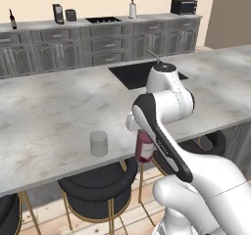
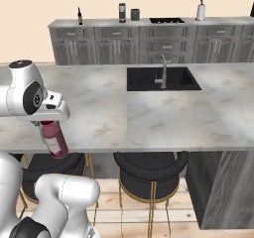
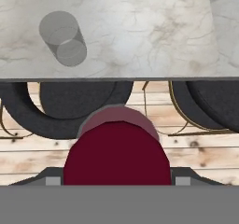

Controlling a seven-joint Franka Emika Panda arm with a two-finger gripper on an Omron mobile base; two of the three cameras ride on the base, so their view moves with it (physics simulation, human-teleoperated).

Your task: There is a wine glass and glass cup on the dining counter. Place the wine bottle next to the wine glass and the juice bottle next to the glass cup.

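The short clear stemless glass cup (image 1: 98,143) stands on the grey marbled stone surface (image 1: 59,111), near its front edge. Just beside it, out past that edge and over the round dark stools (image 1: 98,185), hangs the squat pinkish-red juice bottle (image 1: 144,148). The black sink (image 2: 162,78) lies farther back.

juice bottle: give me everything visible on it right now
The juice bottle is squat and pinkish-red, with a dark red round cap and a pale label. It hangs roughly upright in the claw, gripped near the cap, off the near edge of the dining counter, above the stools, touching nothing else.
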